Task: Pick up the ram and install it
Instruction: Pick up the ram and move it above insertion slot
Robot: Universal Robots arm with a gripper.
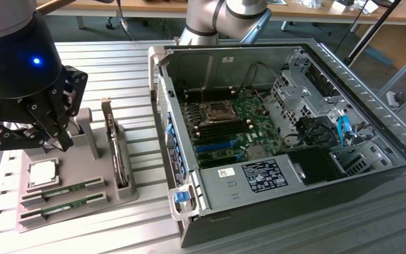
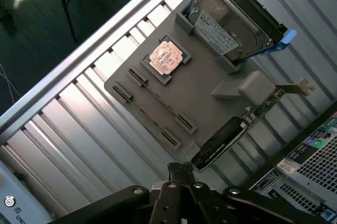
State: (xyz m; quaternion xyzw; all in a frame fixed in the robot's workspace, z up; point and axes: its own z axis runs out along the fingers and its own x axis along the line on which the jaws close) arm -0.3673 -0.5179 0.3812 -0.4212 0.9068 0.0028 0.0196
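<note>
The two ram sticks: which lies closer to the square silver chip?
The ram stick directly beside the chip; its twin lies one slot farther from it.

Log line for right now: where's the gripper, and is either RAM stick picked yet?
phase: pre-pick | gripper: shut, empty, over grey plastic holder tray | two thin green RAM sticks: both seated in tray

green ram stick [image 1: 61, 190] on edge beside its twin [image 1: 65, 205] in grey holder [image 1: 83, 165]

We see a ribbed metal table [image 1: 118, 58]. On it sit a grey holder tray [image 1: 76, 170] at the exterior view's left and an open computer case [image 1: 259, 217] beside it.
</note>
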